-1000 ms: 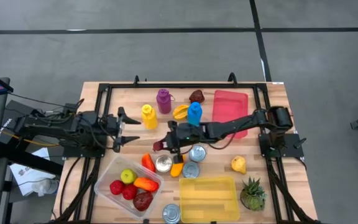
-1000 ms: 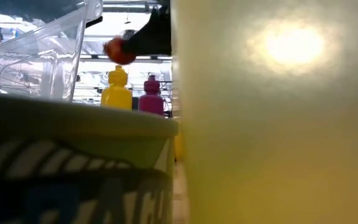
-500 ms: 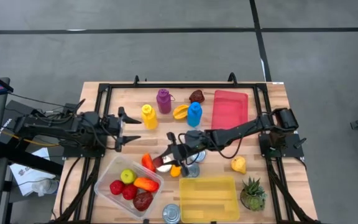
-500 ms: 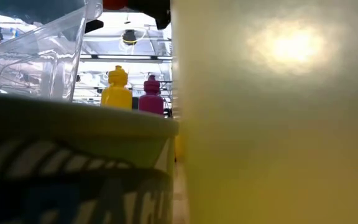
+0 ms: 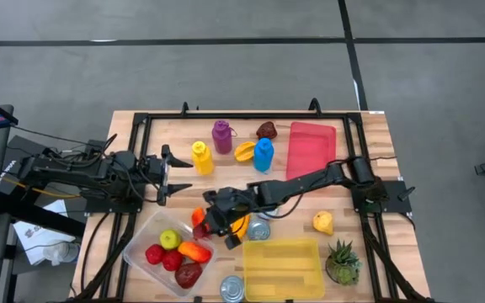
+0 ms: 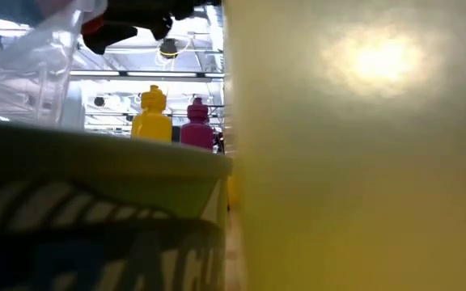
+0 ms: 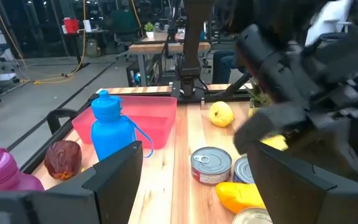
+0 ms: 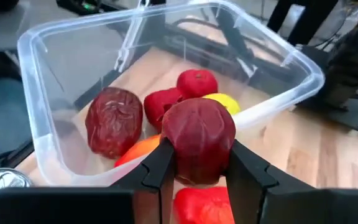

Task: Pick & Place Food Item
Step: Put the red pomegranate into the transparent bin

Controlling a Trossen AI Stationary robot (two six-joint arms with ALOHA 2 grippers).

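Above the bench [image 5: 369,126], high view: right end effector [image 5: 211,223] reaches to the near rim of the clear tub [image 5: 141,242], which holds a green apple [image 5: 168,240], red pieces and an orange piece; left end effector [image 5: 168,172] waits apart near the yellow bottle [image 5: 201,157], fingers spread wide and empty. Also listed: purple bottle [image 5: 221,135], blue bottle [image 5: 263,153], red tray [image 5: 311,148], yellow container [image 5: 281,268], cans, small plant [image 5: 342,262]. Low view: mostly blocked by the yellow container; yellow and purple bottles visible behind. Right wrist view: dark red fruit [image 8: 198,140], rounded, smooth with faint ridges, clamped between the two fingers [image 8: 158,165], hanging just at the tub rim over a wrinkled dark red piece [image 8: 114,129] and other red items.
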